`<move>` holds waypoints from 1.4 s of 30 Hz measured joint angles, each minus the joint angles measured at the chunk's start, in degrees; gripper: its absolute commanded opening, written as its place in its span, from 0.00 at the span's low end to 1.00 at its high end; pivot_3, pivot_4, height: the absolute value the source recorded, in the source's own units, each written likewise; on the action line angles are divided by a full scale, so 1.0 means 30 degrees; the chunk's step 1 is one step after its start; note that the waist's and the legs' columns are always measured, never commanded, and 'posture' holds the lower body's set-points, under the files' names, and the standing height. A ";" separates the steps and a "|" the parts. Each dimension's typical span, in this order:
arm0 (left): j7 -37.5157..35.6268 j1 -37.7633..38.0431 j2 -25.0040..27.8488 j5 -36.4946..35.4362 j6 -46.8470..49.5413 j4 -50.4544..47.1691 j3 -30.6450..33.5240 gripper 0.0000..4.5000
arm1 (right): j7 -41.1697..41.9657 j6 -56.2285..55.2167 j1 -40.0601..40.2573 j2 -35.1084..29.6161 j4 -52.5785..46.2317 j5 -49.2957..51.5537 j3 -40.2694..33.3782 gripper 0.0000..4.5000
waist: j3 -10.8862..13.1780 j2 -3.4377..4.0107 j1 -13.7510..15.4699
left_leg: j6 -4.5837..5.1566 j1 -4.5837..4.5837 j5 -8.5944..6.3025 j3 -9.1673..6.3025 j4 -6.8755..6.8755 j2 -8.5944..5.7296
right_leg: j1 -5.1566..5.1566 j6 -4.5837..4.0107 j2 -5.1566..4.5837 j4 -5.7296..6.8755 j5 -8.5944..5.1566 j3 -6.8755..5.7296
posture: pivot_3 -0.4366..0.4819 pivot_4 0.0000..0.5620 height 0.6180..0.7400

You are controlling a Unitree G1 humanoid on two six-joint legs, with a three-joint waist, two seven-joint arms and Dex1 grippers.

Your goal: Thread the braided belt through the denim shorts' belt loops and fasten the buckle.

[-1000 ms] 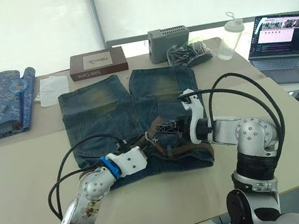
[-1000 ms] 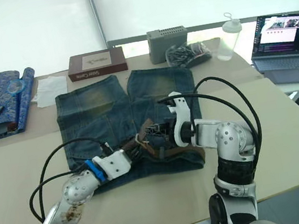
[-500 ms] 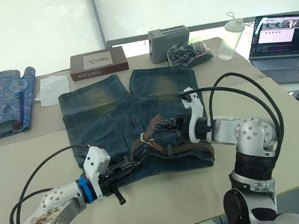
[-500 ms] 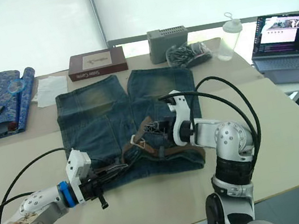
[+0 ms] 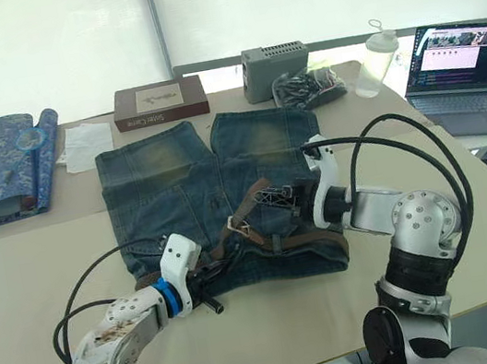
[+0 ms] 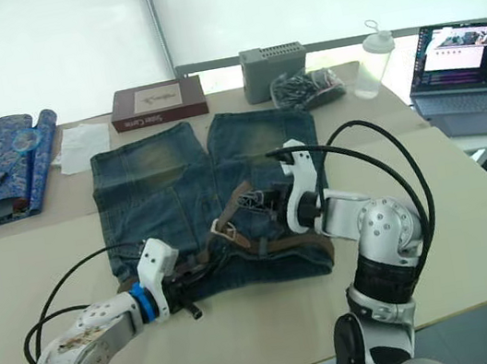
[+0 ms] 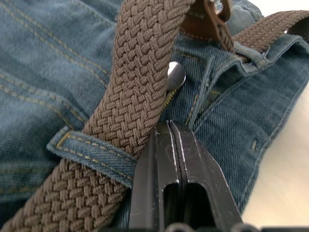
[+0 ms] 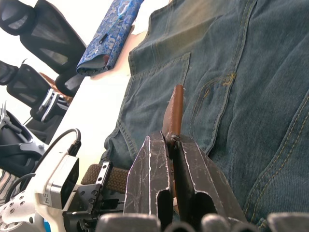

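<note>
Threading looks mostly done; step in hand reads as pulling the belt end through the buckle to tighten. The denim shorts (image 5: pixel 213 196) lie flat mid-bench, waistband toward the near edge, legs toward the far edge. The braided belt (image 7: pixel 130 92) runs along the waistband and passes under at least one of the belt loops (image 7: pixel 89 152).

The right gripper (image 8: pixel 166 145) has its fingers clamped on the belt's smooth brown tip, lifted above the fly area. The silver buckle (image 5: pixel 242 230) sits raised just above the waistband, between the two grippers. The left gripper (image 7: pixel 169 128) has its fingers pressed together, tips resting at the waistband just beside the loop and below the jeans button (image 7: pixel 176 76); whether any denim is pinched cannot be told.

Next move likely calls for the right gripper pulling the strap further through the buckle frame while the left steadies the waistband or buckle; the pin must find a gap in the weave.

The left wrist view gives the loop, weave and button up close, which the head views do not resolve. The right wrist view shows the clamped tip; the head views give the overall layout, plus a laptop (image 5: pixel 464 75) at the bench's far right.
</note>
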 measured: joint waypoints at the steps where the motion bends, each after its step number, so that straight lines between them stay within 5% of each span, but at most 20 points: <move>1: 0.0038 -0.0105 0.0034 0.0273 -0.0038 0.0067 -0.0140 0.01 | -0.0037 -0.0013 0.0000 -0.0003 -0.0094 0.0001 -0.0021 0.00 | 0.0000 0.0000 -0.0003 | 0.0000 0.0005 0.0000 0.0000 0.0000 0.0001 | 0.0004 0.0000 0.0001 -0.0001 0.0000 0.0000 | 0.48 0.27 1.00; 14: -0.0256 0.0666 0.0680 0.3125 -0.2387 -0.0106 -0.1229 0.01 | -0.0567 -0.3195 0.0054 -0.3750 -0.0217 -0.0273 0.0234 0.00 | -0.0006 0.0015 -0.0024 | 0.0001 0.0036 -0.0001 0.0013 -0.0032 0.0006 | 0.0016 -0.0006 0.0002 -0.0013 -0.0007 0.0019 | 0.48 0.27 1.00; 25: -0.1143 0.2344 0.0720 0.3323 -0.3704 -0.0570 -0.0484 0.01 | -0.0355 -0.4682 0.0959 -0.5794 -0.1023 0.0292 0.0959 0.00 | -0.0011 0.0024 0.0034 | 0.0004 0.0035 -0.0003 0.0015 -0.0031 0.0012 | 0.0020 0.0004 -0.0012 -0.0022 -0.0015 0.0024 | 0.48 0.27 1.00; 42: -0.3699 0.4618 0.0508 -0.1184 -0.3107 0.0099 0.3812 0.01 | -0.0061 -0.3153 0.3961 -0.5888 -0.3270 0.2250 0.2655 0.00 | -0.0011 0.0028 -0.0006 | 0.0012 0.0035 -0.0009 0.0017 -0.0043 0.0031 | 0.0009 0.0010 -0.0006 -0.0020 -0.0064 0.0024 | 0.48 0.27 1.00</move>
